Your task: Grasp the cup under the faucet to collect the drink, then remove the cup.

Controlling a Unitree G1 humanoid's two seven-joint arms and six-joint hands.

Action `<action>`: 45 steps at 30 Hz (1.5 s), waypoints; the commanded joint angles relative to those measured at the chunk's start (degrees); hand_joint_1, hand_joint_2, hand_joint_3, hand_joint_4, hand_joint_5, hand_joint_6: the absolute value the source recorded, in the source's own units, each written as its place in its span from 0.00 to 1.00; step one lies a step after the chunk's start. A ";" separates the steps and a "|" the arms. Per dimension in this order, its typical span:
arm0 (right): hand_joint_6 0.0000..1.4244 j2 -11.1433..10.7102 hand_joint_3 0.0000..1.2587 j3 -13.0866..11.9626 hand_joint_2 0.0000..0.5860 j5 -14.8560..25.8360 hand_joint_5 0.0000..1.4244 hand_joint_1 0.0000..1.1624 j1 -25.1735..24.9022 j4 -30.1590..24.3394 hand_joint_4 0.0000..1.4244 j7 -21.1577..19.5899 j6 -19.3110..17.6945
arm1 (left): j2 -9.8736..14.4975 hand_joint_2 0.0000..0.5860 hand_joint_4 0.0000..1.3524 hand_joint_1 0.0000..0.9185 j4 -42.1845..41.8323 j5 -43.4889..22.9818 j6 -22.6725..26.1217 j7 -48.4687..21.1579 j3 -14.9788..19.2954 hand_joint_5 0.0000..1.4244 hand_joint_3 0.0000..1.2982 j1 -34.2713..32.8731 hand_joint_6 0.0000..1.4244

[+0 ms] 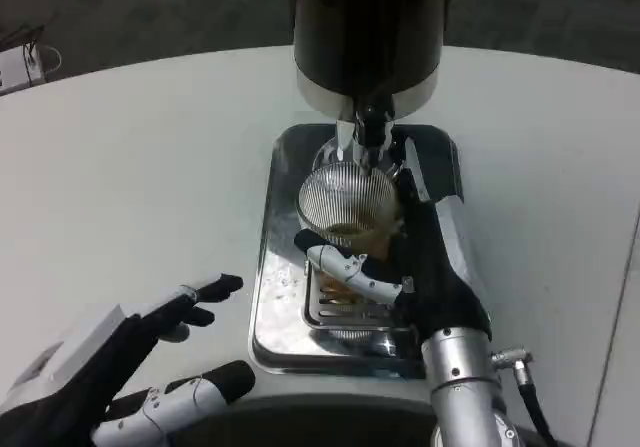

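Head view: a big dark drink machine (pixel 366 27) stands at the far side of the white desk (pixel 130 167). It has a shiny silver band near its bottom. A small faucet (pixel 366 127) sticks out low on its front.

A shiny metal tray (pixel 272 297) lies on the desk right in front of the machine. A small metal grid (pixel 340 312) sits in the near part of the tray. There are a few wet drops on the tray's left side.

The cup (pixel 345 202) is see-through, with thin lines running down its sides. It is held over the tray, right under the faucet. There is a little brown drink at the bottom of it.

The right robot hand (pixel 425 257) reaches in from the bottom right, on a silver arm. It is wrapped around the cup. One white and black finger (pixel 350 272) curls across the near side of the cup, and the rest of the hand is against the cup's right side. So this hand is holding the cup.

The left robot hand (pixel 130 367) is at the bottom left, over the desk, left of the tray and not touching it. Its fingers are spread wide and it holds nothing. Its fingertips point toward the tray.
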 commanded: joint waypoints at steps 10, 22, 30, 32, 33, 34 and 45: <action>0.22 3.45 0.17 1.15 0.38 -3.58 0.30 0.73 -0.40 1.59 0.24 -5.14 4.98 | 1.27 0.09 0.12 0.00 1.05 -1.14 -0.24 -0.71 0.63 0.17 0.16 1.02 0.19; 0.66 5.44 0.51 2.51 0.40 -5.88 0.69 0.82 0.97 0.63 0.60 -12.61 6.13 | 1.32 0.09 0.13 0.00 1.62 -1.67 -1.19 -0.65 1.06 0.17 0.16 1.43 0.19; 0.95 5.40 0.67 3.10 0.39 -5.36 0.92 0.84 2.16 0.03 0.79 -15.12 4.24 | 0.97 0.09 0.13 0.00 1.72 -1.89 -1.62 -0.38 1.10 0.18 0.17 1.50 0.20; 0.98 5.26 0.70 3.12 0.39 -5.10 0.95 0.85 2.68 -0.45 0.81 -15.18 3.70 | 0.92 0.09 0.13 0.00 1.80 -1.95 -1.70 -0.35 1.06 0.18 0.17 1.46 0.20; 0.99 5.21 0.72 3.11 0.39 -5.02 0.96 0.85 2.87 -0.64 0.82 -15.17 3.50 | 0.86 0.09 0.13 0.00 1.82 -1.96 -1.74 -0.32 1.00 0.18 0.17 1.43 0.20; 1.00 5.14 0.74 3.12 0.39 -4.96 0.97 0.85 3.12 -0.92 0.83 -15.13 3.30 | 0.82 0.09 0.13 0.00 1.84 -1.96 -1.77 -0.30 0.96 0.18 0.17 1.42 0.20; 1.00 3.72 0.82 4.20 0.38 -4.75 1.00 0.83 10.03 -11.20 0.90 -9.52 2.48 | 0.05 0.09 0.14 0.00 2.59 -1.66 -2.71 0.22 -0.07 0.18 0.17 -0.27 0.20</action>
